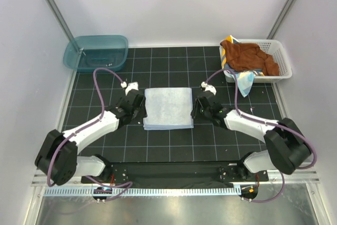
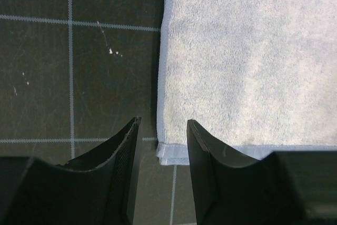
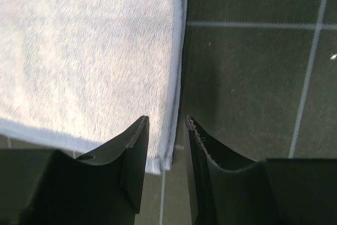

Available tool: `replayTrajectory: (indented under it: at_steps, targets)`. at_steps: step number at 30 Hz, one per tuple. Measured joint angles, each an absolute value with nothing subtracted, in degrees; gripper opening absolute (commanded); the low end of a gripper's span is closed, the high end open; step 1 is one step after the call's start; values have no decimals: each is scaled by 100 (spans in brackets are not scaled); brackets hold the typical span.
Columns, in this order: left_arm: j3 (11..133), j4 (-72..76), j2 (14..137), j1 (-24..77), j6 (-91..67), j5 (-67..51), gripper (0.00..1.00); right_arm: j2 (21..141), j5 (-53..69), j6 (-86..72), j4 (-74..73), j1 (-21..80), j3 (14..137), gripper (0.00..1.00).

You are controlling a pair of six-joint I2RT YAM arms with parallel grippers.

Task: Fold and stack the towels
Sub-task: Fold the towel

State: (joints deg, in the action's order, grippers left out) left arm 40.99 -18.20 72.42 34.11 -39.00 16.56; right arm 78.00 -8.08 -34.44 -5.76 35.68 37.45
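The left hand is open, its two fingers set either side of the left edge of the pale blue towel, just by the near left corner. The right hand mirrors it, also open but with a narrower gap, straddling the right edge at the near right corner. The towel lies flat between the two hands in the middle of the surface, nearly square, slightly longer left to right, and each arm is equally close to its own side.

Judging from this, the coming fold depends on each hand closing on its own edge, since the cloth lies inward from each one: to the right of the left hand and to the left of the right.

The wrist views show the hem running through each gap, which the top view cannot resolve. They do not show whether the fingertips touch the surface. Only the top view shows the other cloths: a rust-brown towel heaped in the white basket at the far right, with a spotted cloth hanging over its near wall, well apart from both hands. A teal tub sits at the far left.
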Motion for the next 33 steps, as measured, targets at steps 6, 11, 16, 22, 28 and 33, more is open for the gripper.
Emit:
replayTrajectory:
  at_steps: [6, 11, 16, 22, 28, 33]
  targets:
    - [4954, -1925, 8084, 3411, -3883, 1743, 39, 8718, -1210, -3393, -808, 3465, 4831, 35]
    - [5706, -1962, 8858, 3411, -3896, 1798, 39, 9603, -1431, -3378, -978, 3232, 5894, 36]
    - [6226, -2187, 9588, 3350, -3813, 2047, 41, 10438, -1507, -3323, -1085, 2995, 6549, 36]
    - [7312, -2530, 10654, 2945, -3583, 2373, 42, 11056, -1507, -3240, -1208, 2797, 6987, 36]
    - [7612, -2650, 11174, 2604, -3376, 2438, 43, 11113, -1485, -3133, -1166, 2738, 7008, 37]
    - [7666, -2624, 11332, 2429, -3242, 2333, 44, 11128, -1448, -3046, -1083, 2731, 7006, 39]
